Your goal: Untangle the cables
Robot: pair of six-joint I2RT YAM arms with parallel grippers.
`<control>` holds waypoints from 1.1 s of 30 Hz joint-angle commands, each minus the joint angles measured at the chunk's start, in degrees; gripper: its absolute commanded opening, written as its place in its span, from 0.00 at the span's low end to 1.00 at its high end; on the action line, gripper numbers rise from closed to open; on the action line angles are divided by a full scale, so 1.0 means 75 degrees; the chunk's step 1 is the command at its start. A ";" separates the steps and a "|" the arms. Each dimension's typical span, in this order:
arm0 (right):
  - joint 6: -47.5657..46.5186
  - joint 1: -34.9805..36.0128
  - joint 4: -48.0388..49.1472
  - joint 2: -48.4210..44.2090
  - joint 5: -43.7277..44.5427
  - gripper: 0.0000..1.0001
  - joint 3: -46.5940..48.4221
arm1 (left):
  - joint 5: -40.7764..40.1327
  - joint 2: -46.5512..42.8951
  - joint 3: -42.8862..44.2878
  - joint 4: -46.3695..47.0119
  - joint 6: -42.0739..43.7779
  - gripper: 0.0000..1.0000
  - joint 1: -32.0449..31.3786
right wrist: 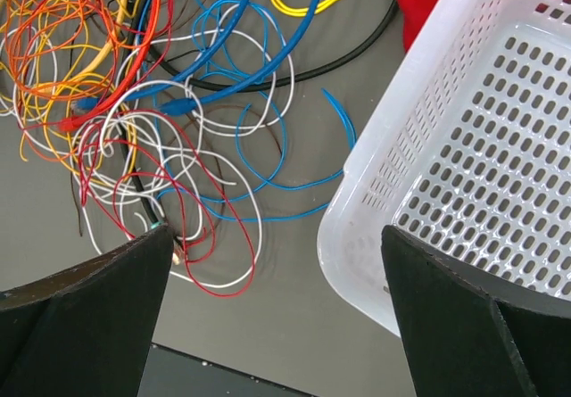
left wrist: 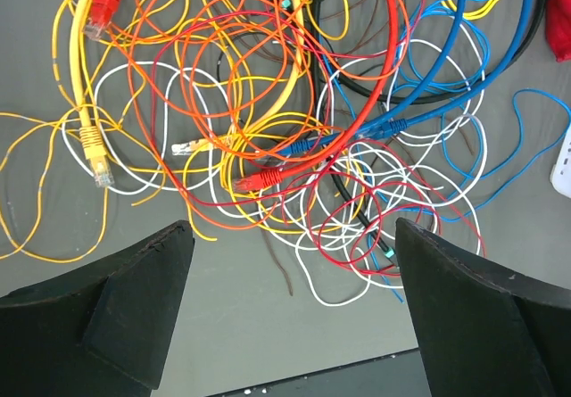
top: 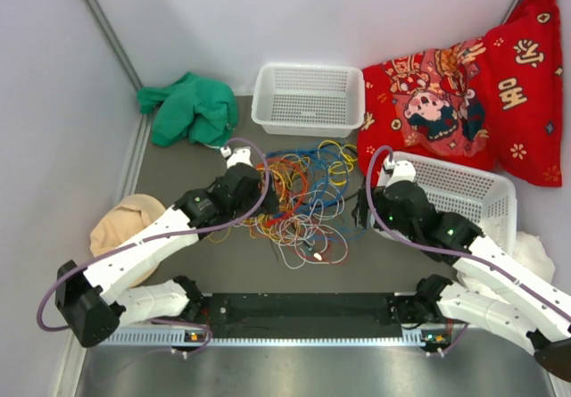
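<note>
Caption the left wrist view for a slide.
Open left gripper above a tangle of coloured cables on the grey table.

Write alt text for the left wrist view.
A knotted heap of thin yellow, orange, red, blue, white and black cables lies on a grey table. The left arm's two black fingers frame the bottom corners, spread wide, holding nothing.

text | red cloth (top: 526,85) | yellow characters, too blurred to read
</note>
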 commanded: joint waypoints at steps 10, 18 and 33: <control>0.0140 0.0063 0.0212 0.0083 -0.0117 0.99 0.0267 | 0.1188 0.0847 -0.0106 0.1543 0.0798 0.88 -0.0056; 0.0140 0.0051 -0.0105 -0.0163 0.0059 0.99 0.0256 | -0.0192 0.2500 0.0833 0.0793 0.0893 0.89 -0.0080; -0.0035 0.0074 0.0001 -0.0034 0.0035 0.99 0.0267 | 0.0402 0.4633 0.1419 0.1168 0.0365 0.86 0.1853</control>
